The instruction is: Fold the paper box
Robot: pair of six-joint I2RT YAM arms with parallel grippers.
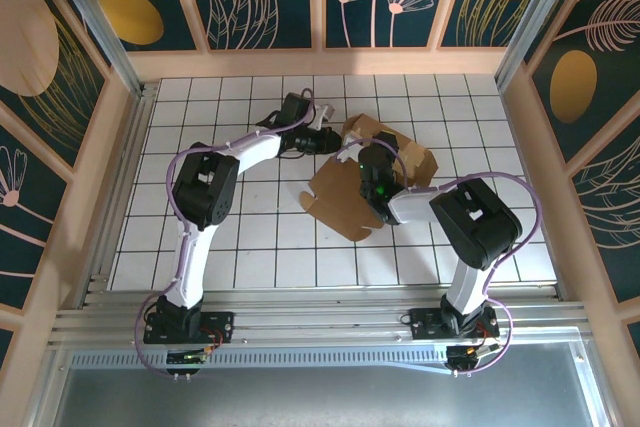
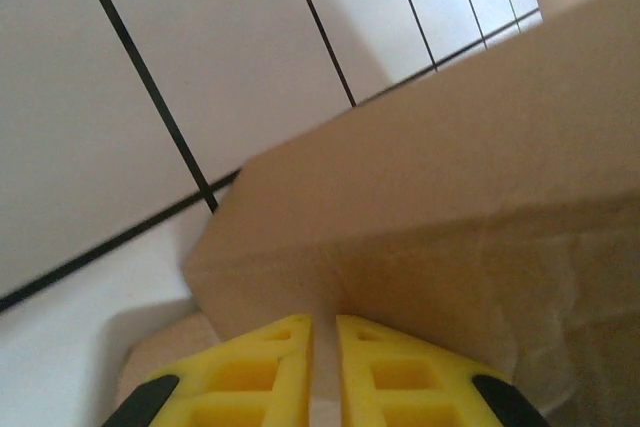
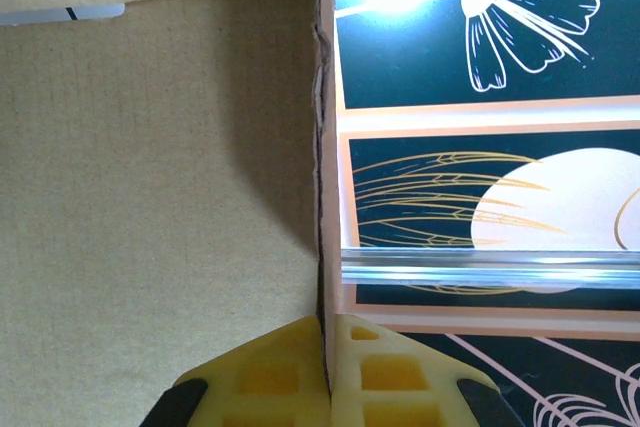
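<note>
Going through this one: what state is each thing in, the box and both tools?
paper box: partly folded, some flaps raised, the near part lying flat.
left tool: slightly open, next to a panel of the box.
right tool: closed on the edge of a box panel.

On the table [image 1: 250,257], paper box [image 1: 335,202]
</note>
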